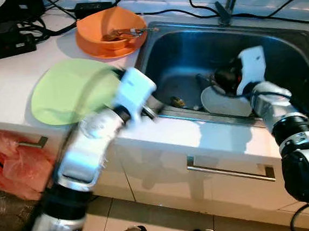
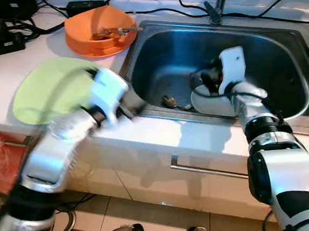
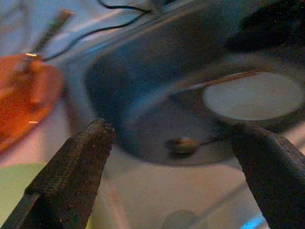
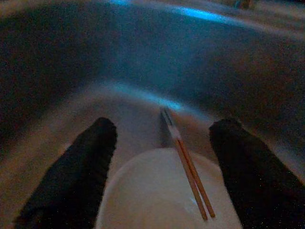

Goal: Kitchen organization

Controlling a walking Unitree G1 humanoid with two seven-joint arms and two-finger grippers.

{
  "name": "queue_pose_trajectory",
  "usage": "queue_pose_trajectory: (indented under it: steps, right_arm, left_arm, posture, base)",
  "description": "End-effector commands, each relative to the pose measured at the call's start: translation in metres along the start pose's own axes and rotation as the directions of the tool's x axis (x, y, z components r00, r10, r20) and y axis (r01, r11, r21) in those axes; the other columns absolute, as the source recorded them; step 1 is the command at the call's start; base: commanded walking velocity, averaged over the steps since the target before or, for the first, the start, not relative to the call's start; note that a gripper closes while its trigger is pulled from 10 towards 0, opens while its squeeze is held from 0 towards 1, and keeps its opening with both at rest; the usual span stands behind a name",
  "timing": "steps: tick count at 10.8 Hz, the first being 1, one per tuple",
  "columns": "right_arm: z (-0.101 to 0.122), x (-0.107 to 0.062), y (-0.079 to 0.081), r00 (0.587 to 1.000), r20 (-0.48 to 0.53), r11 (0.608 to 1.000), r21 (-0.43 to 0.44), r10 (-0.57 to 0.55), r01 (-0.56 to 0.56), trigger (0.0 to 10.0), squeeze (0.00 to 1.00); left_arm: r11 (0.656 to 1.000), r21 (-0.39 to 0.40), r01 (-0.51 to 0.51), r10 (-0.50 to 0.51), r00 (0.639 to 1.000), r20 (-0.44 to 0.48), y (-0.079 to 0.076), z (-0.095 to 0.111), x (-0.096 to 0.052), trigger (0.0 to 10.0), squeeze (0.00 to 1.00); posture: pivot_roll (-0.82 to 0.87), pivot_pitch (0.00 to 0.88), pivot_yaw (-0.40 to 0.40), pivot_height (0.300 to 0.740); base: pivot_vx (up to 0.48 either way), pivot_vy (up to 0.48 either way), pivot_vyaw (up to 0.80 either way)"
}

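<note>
In the steel sink basin (image 1: pixel 280 66): my right gripper (image 4: pixel 162 157), fingers spread, over white round plate (image 4: pixel 157 200) bearing wooden chopsticks (image 4: pixel 190 176)—next, I judge, pinch the chopsticks; left gripper (image 3: pixel 176 157) open at the rim.

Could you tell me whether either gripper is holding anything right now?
Nothing is held. The right gripper hangs open over the white plate; the left gripper is open above the sink edge.

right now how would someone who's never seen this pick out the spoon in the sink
Start at the steel sink set in the white counter. On its floor a white plate with chopsticks lies under the open right gripper. The spoon lies beside that plate, toward the sink's left wall: small, dark and metal, not the cutlery in the orange bowl.
</note>
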State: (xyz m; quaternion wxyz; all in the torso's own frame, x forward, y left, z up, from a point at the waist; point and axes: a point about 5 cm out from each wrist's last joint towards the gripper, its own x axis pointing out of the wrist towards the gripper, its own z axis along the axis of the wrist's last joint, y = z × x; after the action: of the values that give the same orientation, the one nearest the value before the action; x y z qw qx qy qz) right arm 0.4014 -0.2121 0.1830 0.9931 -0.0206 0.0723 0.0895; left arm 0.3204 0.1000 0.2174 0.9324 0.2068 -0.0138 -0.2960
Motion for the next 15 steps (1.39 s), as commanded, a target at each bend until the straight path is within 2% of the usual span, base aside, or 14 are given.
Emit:
queue_pose_trajectory:
  steps: [1,2,3,4,6,7,9,10,11,13,15]
  right_arm:
    - [0.012,0.000,0.002,0.998,0.060,0.998,0.049,0.025,-0.028,10.0,1.00]
    - [0.018,0.001,0.010,0.993,0.080,0.991,0.087,0.090,-0.097,10.0,1.00]
    - [0.019,0.000,0.013,0.989,0.091,0.986,0.111,0.114,-0.124,10.0,0.85]
    - [0.018,-0.003,0.014,0.986,0.098,0.983,0.113,0.136,-0.147,10.0,0.00]
    - [0.015,-0.006,0.012,0.987,0.091,0.981,0.124,0.136,-0.147,10.0,0.00]
    - [0.014,-0.008,0.012,0.987,0.082,0.980,0.130,0.138,-0.148,10.0,0.00]
    - [0.018,-0.010,0.022,0.973,0.085,0.960,0.168,0.213,-0.224,10.0,0.00]
    - [0.019,-0.017,0.038,0.919,0.076,0.898,0.192,0.387,-0.395,10.0,0.00]
    - [0.016,-0.023,0.043,0.895,0.061,0.873,0.199,0.442,-0.445,10.0,0.00]
    - [0.012,-0.050,0.052,0.769,0.045,0.749,0.200,0.637,-0.632,10.0,0.00]
    - [0.009,-0.071,0.062,0.664,0.019,0.651,0.172,0.748,-0.739,10.0,0.00]
  left_arm:
    - [0.997,0.049,-0.061,0.062,0.998,-0.029,0.009,-0.004,-0.002,10.0,0.00]
    - [0.980,0.183,-0.074,0.088,0.994,-0.070,0.017,-0.009,-0.007,10.0,0.00]
    - [0.977,0.213,-0.028,0.055,0.991,-0.122,0.017,-0.017,-0.011,10.0,0.00]
    - [0.960,0.280,-0.008,0.051,0.988,-0.147,0.022,-0.019,-0.018,10.0,0.00]
    - [0.947,0.320,-0.011,0.059,0.988,-0.139,0.026,-0.013,-0.024,10.0,0.00]
    - [0.936,0.351,0.013,0.050,0.984,-0.169,0.026,-0.012,-0.031,10.0,0.00]
    - [0.920,0.387,0.061,0.036,0.971,-0.237,0.026,-0.017,-0.041,10.0,0.00]
    - [0.917,0.391,0.073,0.037,0.963,-0.266,0.028,-0.021,-0.047,10.0,0.00]
    - [0.914,0.397,0.081,0.038,0.958,-0.283,0.029,-0.023,-0.049,10.0,0.00]
    - [0.905,0.410,0.115,0.029,0.944,-0.329,0.029,-0.027,-0.054,10.0,0.00]
    - [0.891,0.426,0.158,0.014,0.928,-0.373,0.031,-0.029,-0.057,10.0,0.00]
  posture:
    - [0.17,0.122,-0.023,0.740]
    - [0.17,0.124,-0.022,0.740]
    - [0.17,0.126,-0.021,0.740]
    - [0.16,0.128,-0.019,0.740]
    - [0.17,0.131,-0.020,0.740]
    - [0.17,0.132,-0.020,0.740]
    - [0.18,0.131,-0.024,0.740]
    - [0.19,0.130,-0.026,0.740]
    - [0.19,0.131,-0.027,0.740]
    - [0.18,0.129,-0.026,0.740]
    - [0.18,0.127,-0.022,0.740]
  base:
    - [0.000,0.000,0.00]
    - [0.000,0.000,0.00]
    - [0.000,0.000,0.00]
    - [0.000,0.000,0.00]
    - [0.000,0.000,0.00]
    - [0.000,0.000,0.00]
    - [0.000,0.000,0.00]
    - [0.000,0.000,0.00]
    - [0.000,0.000,0.00]
    - [0.000,0.000,0.00]
    - [0.000,0.000,0.00]
